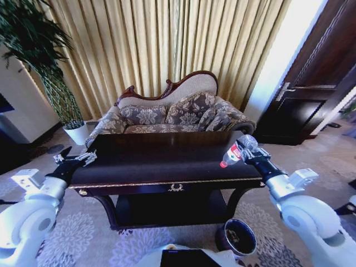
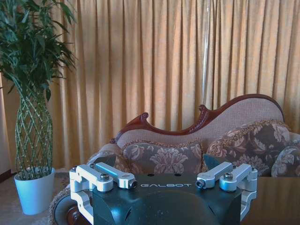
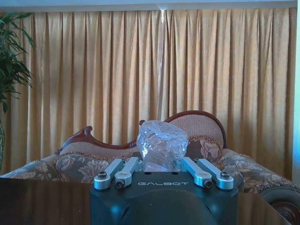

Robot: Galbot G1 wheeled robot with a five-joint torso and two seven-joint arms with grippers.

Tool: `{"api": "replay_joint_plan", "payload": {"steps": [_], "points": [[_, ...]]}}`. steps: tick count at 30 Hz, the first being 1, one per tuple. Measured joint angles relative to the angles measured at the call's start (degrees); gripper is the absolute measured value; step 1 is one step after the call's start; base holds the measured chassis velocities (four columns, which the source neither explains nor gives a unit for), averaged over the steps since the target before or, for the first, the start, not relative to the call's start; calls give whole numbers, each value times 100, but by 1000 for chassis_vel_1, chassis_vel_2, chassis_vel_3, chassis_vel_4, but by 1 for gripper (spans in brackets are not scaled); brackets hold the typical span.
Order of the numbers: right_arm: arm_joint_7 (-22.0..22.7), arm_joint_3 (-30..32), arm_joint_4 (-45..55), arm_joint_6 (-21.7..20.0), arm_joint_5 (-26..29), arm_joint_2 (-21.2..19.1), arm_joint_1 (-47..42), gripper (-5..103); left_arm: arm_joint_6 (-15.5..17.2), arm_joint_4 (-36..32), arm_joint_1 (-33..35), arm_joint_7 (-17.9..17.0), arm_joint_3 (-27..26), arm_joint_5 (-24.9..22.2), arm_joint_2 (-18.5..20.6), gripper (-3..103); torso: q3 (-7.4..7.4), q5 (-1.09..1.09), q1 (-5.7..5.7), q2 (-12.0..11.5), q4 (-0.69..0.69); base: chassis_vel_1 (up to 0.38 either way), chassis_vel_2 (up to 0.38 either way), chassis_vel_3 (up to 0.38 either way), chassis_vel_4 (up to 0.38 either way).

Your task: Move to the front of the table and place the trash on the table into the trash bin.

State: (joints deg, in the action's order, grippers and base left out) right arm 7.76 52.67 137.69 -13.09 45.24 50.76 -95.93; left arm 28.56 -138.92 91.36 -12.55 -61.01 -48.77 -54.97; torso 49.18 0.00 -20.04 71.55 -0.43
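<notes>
The left gripper (image 1: 75, 159) hangs with its fingers spread apart and nothing between them, just above the left end of the table (image 1: 161, 161). Toward the right end, the right gripper (image 1: 245, 149) has its fingers closed around the clear bottle (image 1: 232, 154), lifted off the tabletop with the red cap tilted down. The trash bin (image 1: 236, 236) stands on the carpet below the table's right front corner.

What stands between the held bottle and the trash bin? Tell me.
The right front part of the table. The right gripper holds the bottle above the table's right end; the trash bin stands open on the carpet below, beside that end.
</notes>
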Motion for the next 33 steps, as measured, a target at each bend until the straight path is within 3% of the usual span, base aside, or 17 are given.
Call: {"api": "replay_joint_plan", "payload": {"steps": [14, 33], "points": [[-19, -69, 6, -7, -221, 203, -117, 26, -164, -114, -41, 252, 52, 590, 101, 100, 0, 0, 0, 0, 1, 0, 0, 0, 0], [-38, -146, 34, 11, -445, 415, -227, 26, -228, -45, -21, 345, 105, 639, 60, 100, 0, 0, 0, 0, 0, 17, -16, -21, 15]]}}
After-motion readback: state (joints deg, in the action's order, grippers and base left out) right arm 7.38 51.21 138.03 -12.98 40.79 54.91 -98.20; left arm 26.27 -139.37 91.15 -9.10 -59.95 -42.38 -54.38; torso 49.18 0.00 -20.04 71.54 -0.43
